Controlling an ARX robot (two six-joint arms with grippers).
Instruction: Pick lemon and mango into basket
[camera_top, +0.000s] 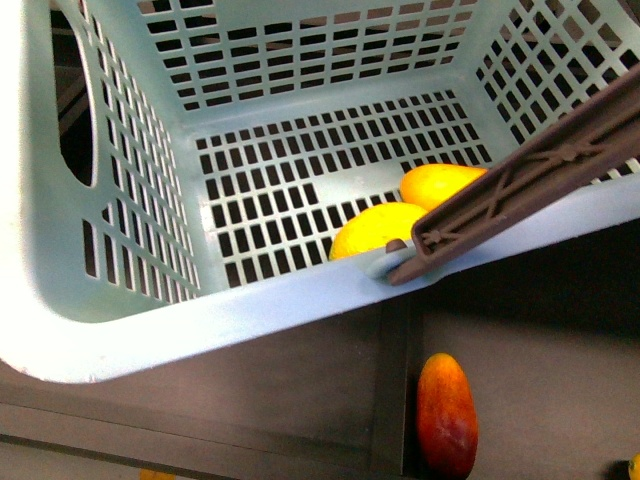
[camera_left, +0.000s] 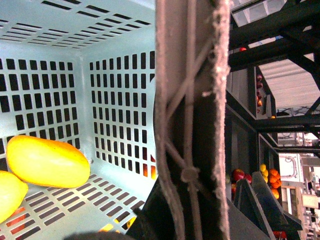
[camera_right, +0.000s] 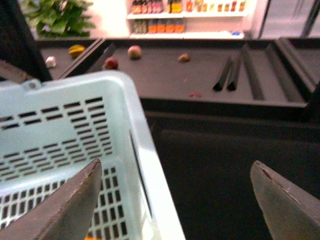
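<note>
The light teal basket (camera_top: 250, 310) fills the front view, tilted, with its brown handle (camera_top: 540, 165) across the near right rim. On its slotted floor lie the bright yellow lemon (camera_top: 375, 230) and, just behind it, the orange-yellow mango (camera_top: 440, 183). In the left wrist view the mango (camera_left: 47, 161) and lemon (camera_left: 9, 196) lie side by side on the floor. My left gripper (camera_left: 185, 220) is shut on the handle (camera_left: 192, 100). My right gripper (camera_right: 177, 197) hangs open and empty over the basket's rim (camera_right: 147, 170), one finger (camera_right: 75, 200) above the basket's inside.
A red-and-orange elongated fruit (camera_top: 447, 412) lies on the dark shelf below the basket. Dark display trays (camera_right: 200, 75) hold a few scattered fruits (camera_right: 134, 51) further back. Piled fruit (camera_left: 272, 177) and black shelf frames show beside the handle.
</note>
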